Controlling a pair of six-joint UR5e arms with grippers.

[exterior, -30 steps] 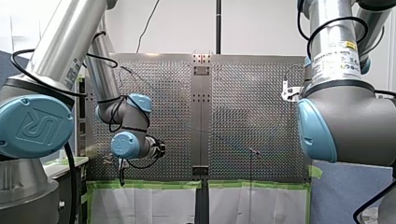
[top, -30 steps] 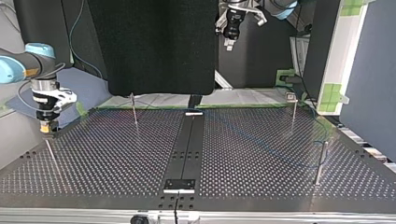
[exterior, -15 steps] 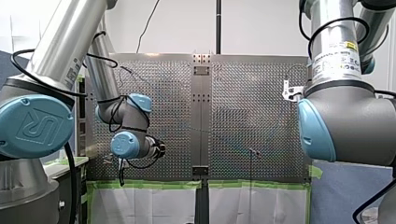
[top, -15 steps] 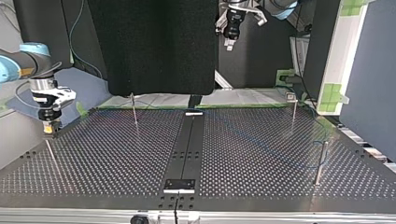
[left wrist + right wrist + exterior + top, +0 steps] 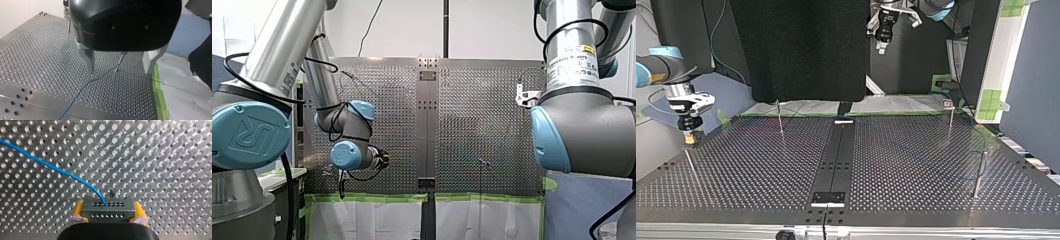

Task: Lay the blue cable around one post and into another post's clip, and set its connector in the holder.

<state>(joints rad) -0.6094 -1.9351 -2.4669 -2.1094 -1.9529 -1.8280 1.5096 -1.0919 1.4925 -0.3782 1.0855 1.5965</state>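
Perforated tabletop (image 5: 761, 165) all round; my right hand (image 5: 108, 214) pinching connector (image 5: 108, 206) by its side faces; blue cable (image 5: 50, 166) trails from connector's holed face: thin, light, limp, probably springy; connector rigid, safest hold; my left hand (image 5: 119, 70) spread, well apart from connector.

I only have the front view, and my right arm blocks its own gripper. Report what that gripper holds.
Observer: In the right wrist view, your right gripper is shut on the connector, with its yellow pads on either side.
Operator: Confirm the blue cable is attached.
Observer: Yes. The blue cable enters one of the connector's holes and runs off across the perforated table.
Operator: Now give me the left gripper.
Observer: The left wrist view shows your left gripper open and holding nothing. The cable runs across the table below it.
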